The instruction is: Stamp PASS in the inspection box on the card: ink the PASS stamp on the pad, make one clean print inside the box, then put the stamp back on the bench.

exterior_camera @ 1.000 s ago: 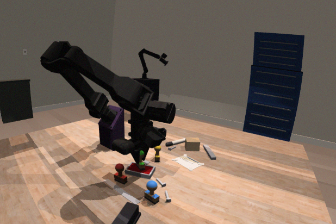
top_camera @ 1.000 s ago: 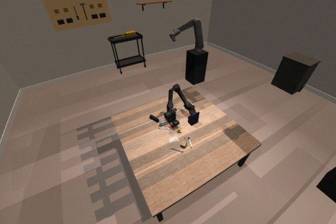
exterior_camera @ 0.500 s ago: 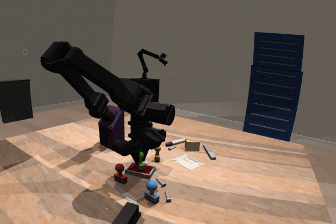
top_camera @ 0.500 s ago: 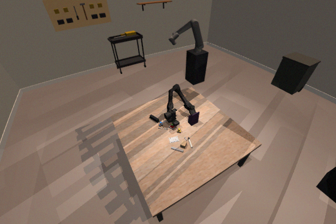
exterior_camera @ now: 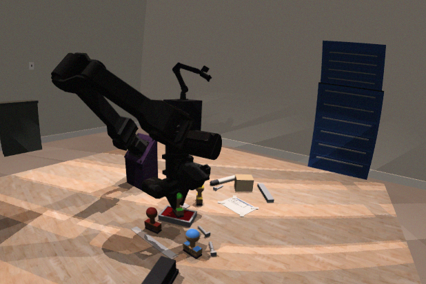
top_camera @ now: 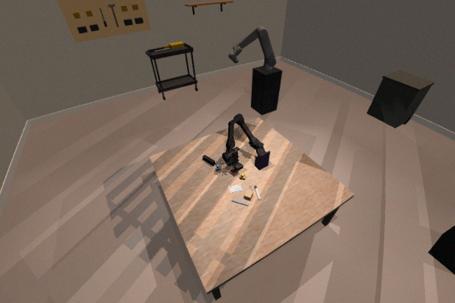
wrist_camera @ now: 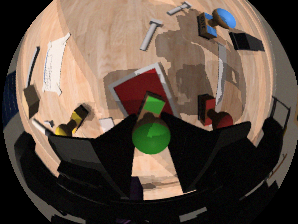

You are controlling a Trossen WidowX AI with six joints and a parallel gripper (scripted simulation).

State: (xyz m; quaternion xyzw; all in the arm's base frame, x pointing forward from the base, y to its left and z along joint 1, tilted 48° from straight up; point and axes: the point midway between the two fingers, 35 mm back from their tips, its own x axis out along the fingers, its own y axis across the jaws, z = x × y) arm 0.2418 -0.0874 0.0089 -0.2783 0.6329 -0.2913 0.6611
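My gripper (exterior_camera: 178,204) (wrist_camera: 148,116) is shut on the green-knobbed stamp (exterior_camera: 179,196) (wrist_camera: 151,136), which is upright over the red ink pad (top_camera: 233,171) (exterior_camera: 169,220) (wrist_camera: 135,96). Its base is at the pad's surface or just above it; contact is hard to tell. The stamp's lettering is not readable. The white card (top_camera: 235,189) (exterior_camera: 239,207) (wrist_camera: 54,67) lies flat beyond the pad, with printed lines and a box outline.
A yellow stamp (exterior_camera: 200,196), a red stamp (exterior_camera: 151,213) and a blue stamp (exterior_camera: 192,235) stand around the pad. A wooden block (exterior_camera: 244,183), a marker (exterior_camera: 225,180) and a grey bar (exterior_camera: 265,192) lie beyond the card. Bolts (exterior_camera: 204,231) lie near the blue stamp.
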